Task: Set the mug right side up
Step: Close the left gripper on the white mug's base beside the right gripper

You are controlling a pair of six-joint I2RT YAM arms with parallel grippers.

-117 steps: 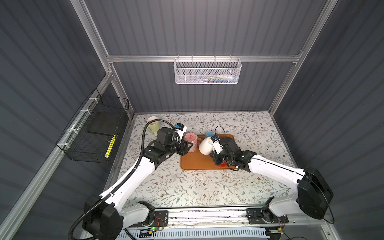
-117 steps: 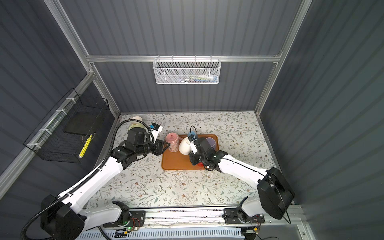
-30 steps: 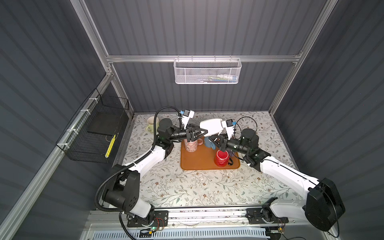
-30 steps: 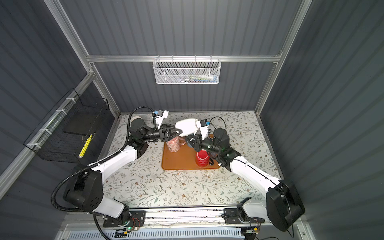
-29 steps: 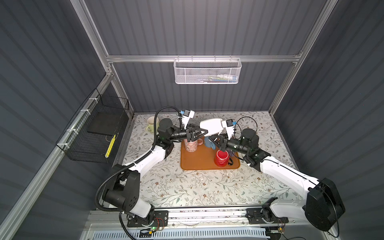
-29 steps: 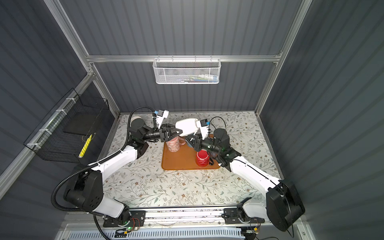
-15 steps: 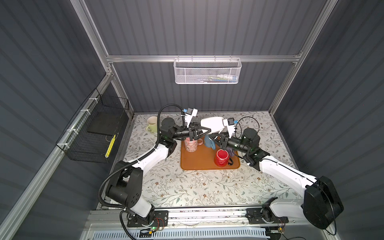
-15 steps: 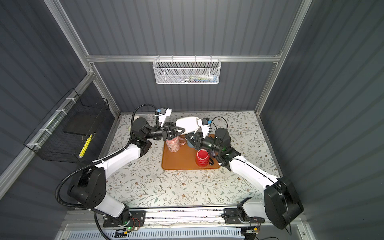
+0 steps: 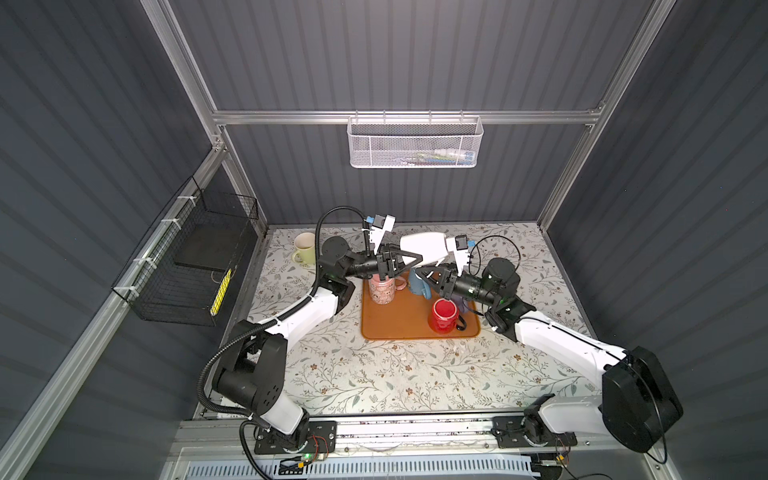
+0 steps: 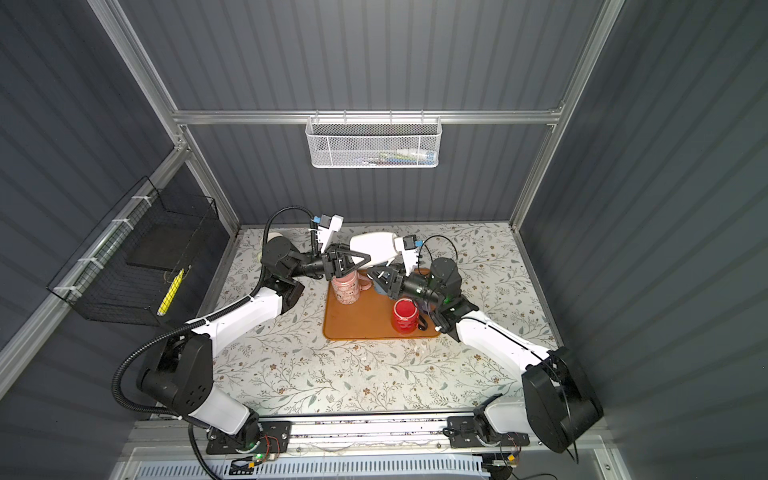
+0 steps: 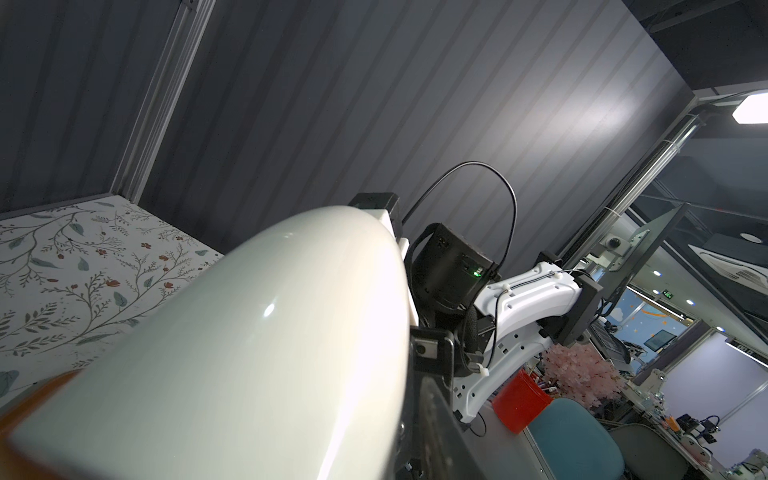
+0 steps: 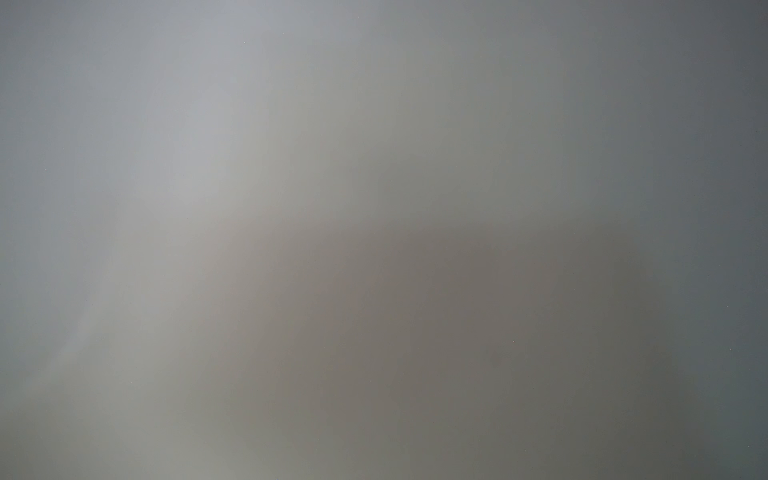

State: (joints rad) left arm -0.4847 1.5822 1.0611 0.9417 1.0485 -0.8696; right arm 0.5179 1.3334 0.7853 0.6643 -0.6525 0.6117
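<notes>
The white mug (image 9: 423, 248) is up in the air, lying on its side, above the back edge of the orange tray (image 9: 399, 326). Both arms meet at it.

The right claw (image 9: 420, 275) is pressed together just under the mug. It looks like it is pinching the mug, but the exact spot is hidden. The right wrist view is all grey blur.

The left claw (image 9: 417, 259) touches the mug's near side. I cannot tell if it is spread or pinching. In the left wrist view the mug (image 11: 249, 353) fills the lower left of the picture.

On the tray stand a pink mug (image 9: 382, 291) with tiny pictures, too small to read, a red mug (image 9: 444, 316) and a blue mug (image 9: 417, 283). A yellow mug (image 9: 304, 248) sits on the flowery surface (image 9: 374, 374), well apart. A small green sign (image 11: 668, 294) far off is too small to read.
</notes>
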